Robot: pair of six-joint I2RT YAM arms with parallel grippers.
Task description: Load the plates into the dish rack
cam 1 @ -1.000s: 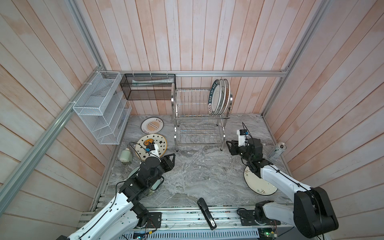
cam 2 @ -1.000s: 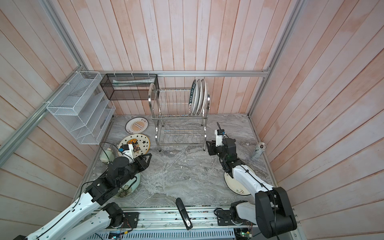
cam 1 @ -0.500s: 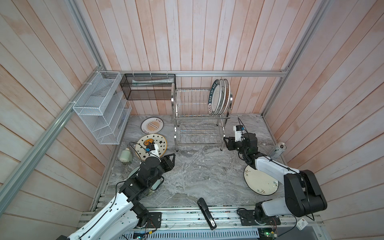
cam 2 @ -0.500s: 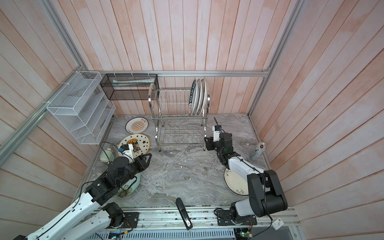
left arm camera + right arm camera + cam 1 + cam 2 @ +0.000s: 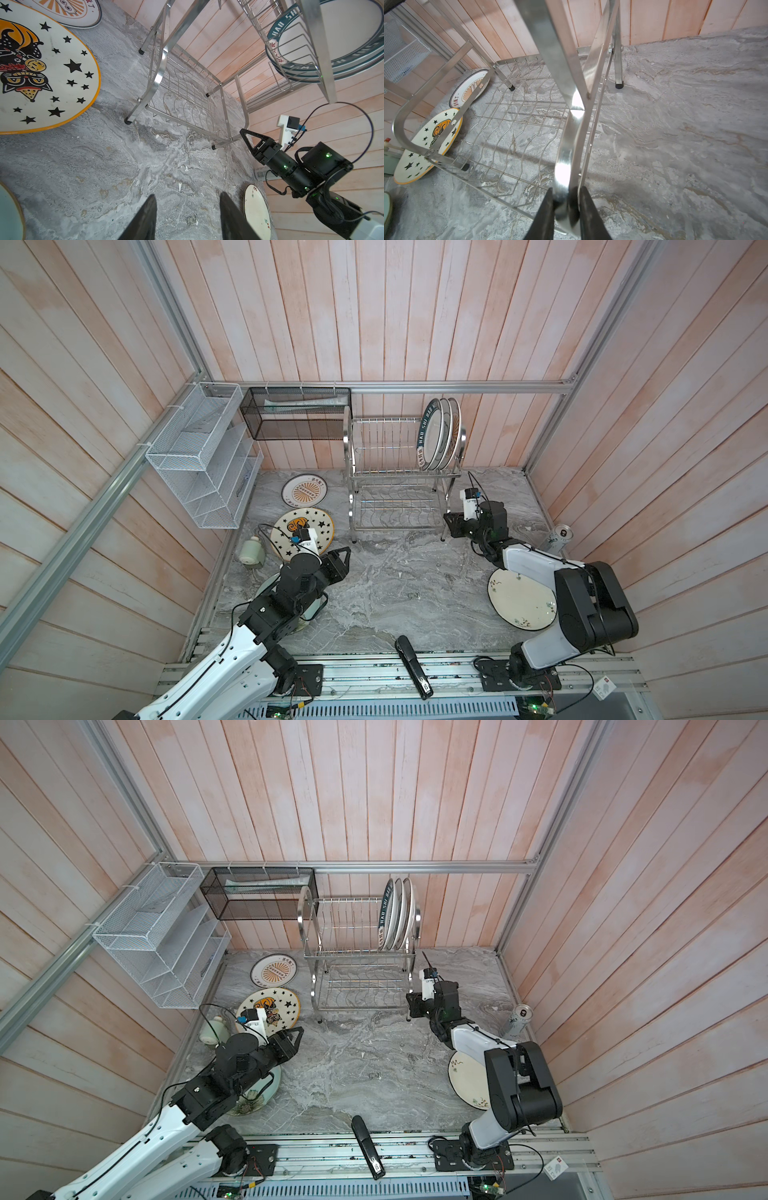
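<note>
The steel dish rack [image 5: 395, 472] [image 5: 357, 952] stands at the back with three plates [image 5: 440, 435] upright in its top tier. My right gripper [image 5: 449, 524] [image 5: 565, 193] is shut on the rack's right side frame, low near its front foot. Lying flat on the table are a sunburst plate [image 5: 304, 490], a star plate [image 5: 322, 522] [image 5: 41, 72], a white flowered plate [image 5: 519, 601] under my right arm, and a pale green plate [image 5: 257, 1094] mostly hidden under my left arm. My left gripper [image 5: 345, 562] [image 5: 187, 197] hovers open and holds nothing.
A white mesh organizer [image 5: 203, 456] and a black mesh basket [image 5: 297, 418] hang on the back-left walls. A pale bottle [image 5: 250, 551] stands by the left wall and a can [image 5: 559, 537] by the right wall. A black stapler-like object [image 5: 411, 666] lies on the front rail.
My right gripper has moved back and left to the rack's right front leg and closed on the frame. The left arm has not moved.
</note>
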